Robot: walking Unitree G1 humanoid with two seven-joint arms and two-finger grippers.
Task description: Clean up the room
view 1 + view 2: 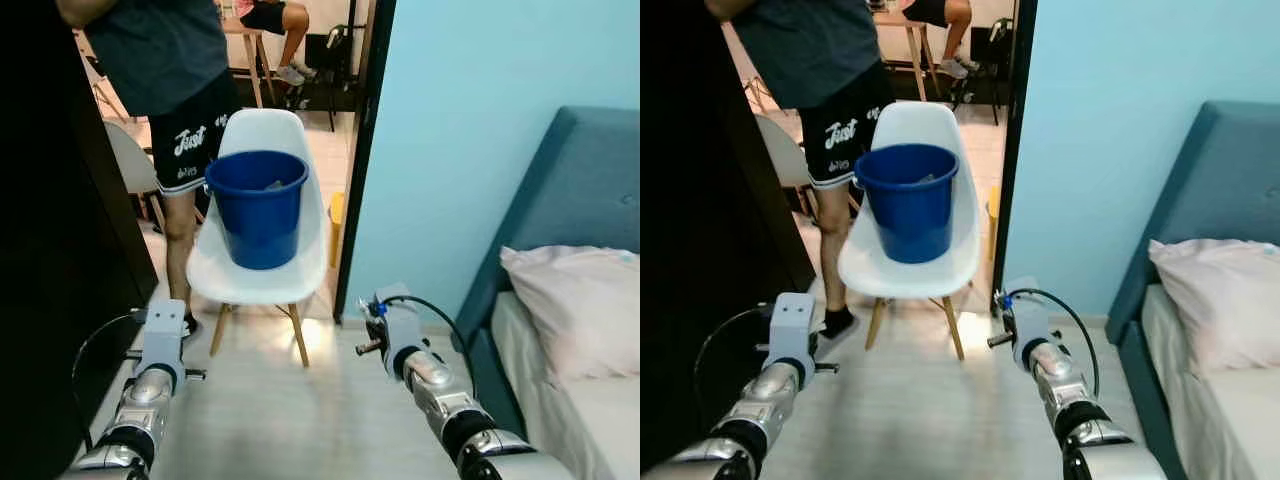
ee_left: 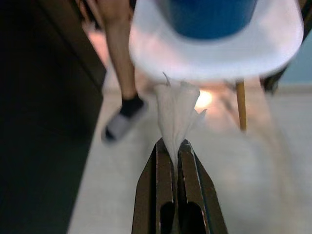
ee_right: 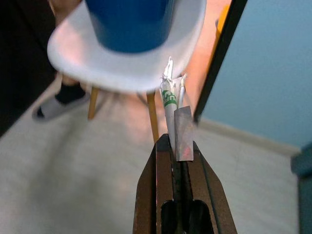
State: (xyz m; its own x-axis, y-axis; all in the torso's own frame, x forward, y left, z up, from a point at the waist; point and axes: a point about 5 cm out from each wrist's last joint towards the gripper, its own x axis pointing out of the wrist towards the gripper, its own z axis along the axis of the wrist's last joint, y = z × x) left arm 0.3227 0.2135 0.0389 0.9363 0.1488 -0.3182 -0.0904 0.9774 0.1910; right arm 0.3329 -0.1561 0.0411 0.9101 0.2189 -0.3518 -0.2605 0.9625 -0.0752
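Now both arms reach forward low over the floor, the left gripper (image 2: 176,146) pinched on a white tissue (image 2: 176,109) and the right gripper (image 3: 179,141) clamped on a crumpled wrapper (image 3: 173,105). Ahead, apart from both, a blue bucket (image 1: 257,205) stands on a white chair (image 1: 270,275), a person (image 1: 165,70) beside it.

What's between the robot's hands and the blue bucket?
Just bare pale floor, seen in both eye views, then the front edge of the white chair the blue bucket sits on.
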